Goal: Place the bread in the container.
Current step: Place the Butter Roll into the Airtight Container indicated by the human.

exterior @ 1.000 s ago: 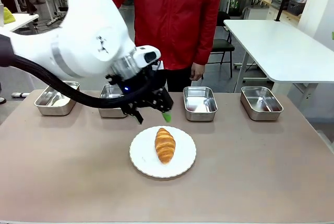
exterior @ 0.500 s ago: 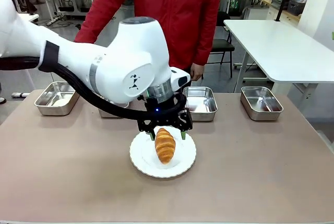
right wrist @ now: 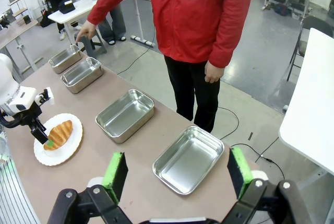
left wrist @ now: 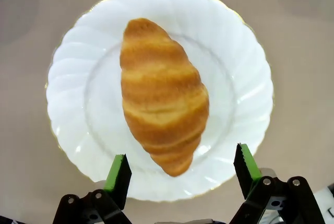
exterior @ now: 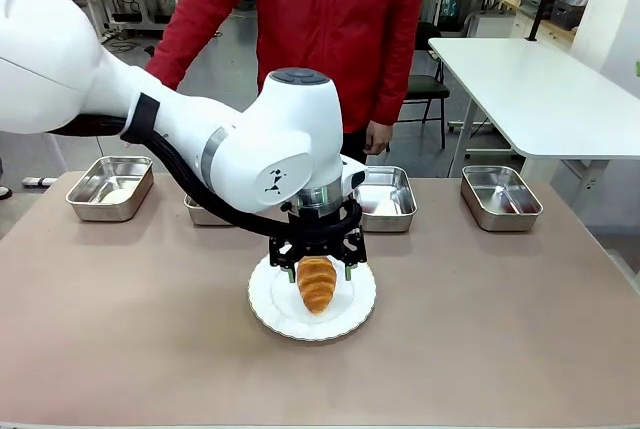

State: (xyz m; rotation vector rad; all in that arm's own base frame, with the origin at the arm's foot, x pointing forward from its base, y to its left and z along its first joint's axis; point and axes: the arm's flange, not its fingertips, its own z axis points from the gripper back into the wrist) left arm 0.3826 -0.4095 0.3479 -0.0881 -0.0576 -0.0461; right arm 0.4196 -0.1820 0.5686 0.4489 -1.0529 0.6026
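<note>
Steel pans, four, in a far-side row: leftmost pan (exterior: 110, 187), second pan (exterior: 203, 213) half hidden by the left arm, third pan (exterior: 385, 197), fourth pan (exterior: 500, 196). One bread (exterior: 316, 287) lies mid one white plate (exterior: 268, 301), rim bare. Left gripper (exterior: 318, 272) is spread, straddling the bread's end without touching it. Right gripper (right wrist: 176, 172) is spread and empty, high up. Table (exterior: 480, 329) is open either side of the plate.

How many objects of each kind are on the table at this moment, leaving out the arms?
Steel pans: 4
White plate: 1
Croissant: 1
Total: 6
</note>
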